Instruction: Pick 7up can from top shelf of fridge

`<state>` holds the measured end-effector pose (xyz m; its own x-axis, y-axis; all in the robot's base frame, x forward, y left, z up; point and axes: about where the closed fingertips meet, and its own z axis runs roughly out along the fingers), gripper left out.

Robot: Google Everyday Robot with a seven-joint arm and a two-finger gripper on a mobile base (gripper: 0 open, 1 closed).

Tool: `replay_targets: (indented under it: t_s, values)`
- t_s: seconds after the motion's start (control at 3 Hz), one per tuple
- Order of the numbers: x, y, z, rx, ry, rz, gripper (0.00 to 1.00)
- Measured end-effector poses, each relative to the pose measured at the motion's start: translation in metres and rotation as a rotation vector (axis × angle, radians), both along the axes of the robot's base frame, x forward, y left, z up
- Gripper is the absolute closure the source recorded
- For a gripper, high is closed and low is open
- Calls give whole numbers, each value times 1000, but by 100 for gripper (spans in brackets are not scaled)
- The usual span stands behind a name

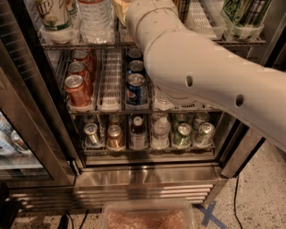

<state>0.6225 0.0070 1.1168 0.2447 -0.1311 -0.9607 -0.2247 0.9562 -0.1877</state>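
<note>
Whitish 7up can with green "UP" letters [54, 15] stands at the far left of the silver wire top shelf [80, 45], cut by the upper edge, just beside a clear water bottle [94, 18]. The bulky white robot arm [201, 67] crosses the dark-framed fridge [143, 179], hiding the shelf's middle. Gripper [119, 6] sits right of the bottle, mostly hidden; open or closed cannot be told. Red cans [78, 89] stand below.

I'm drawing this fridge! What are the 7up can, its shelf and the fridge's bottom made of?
7up can: probably metal, with a printed whitish skin. Top shelf: silvery wire, thin shiny rods. Fridge base: polished steel by its look, with mirror-like reflections. The gripper is out of view, above the top edge.
</note>
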Motion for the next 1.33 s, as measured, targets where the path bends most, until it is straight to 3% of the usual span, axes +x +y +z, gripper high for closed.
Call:
replay_targets:
  t_s: [0.33,1.0,1.33]
  values:
    - [-7,2,15,35,-24,15,100]
    - [-37,-30,3,-38,50,5,100]
    - [-37,-31,1,-39,49,4,100]
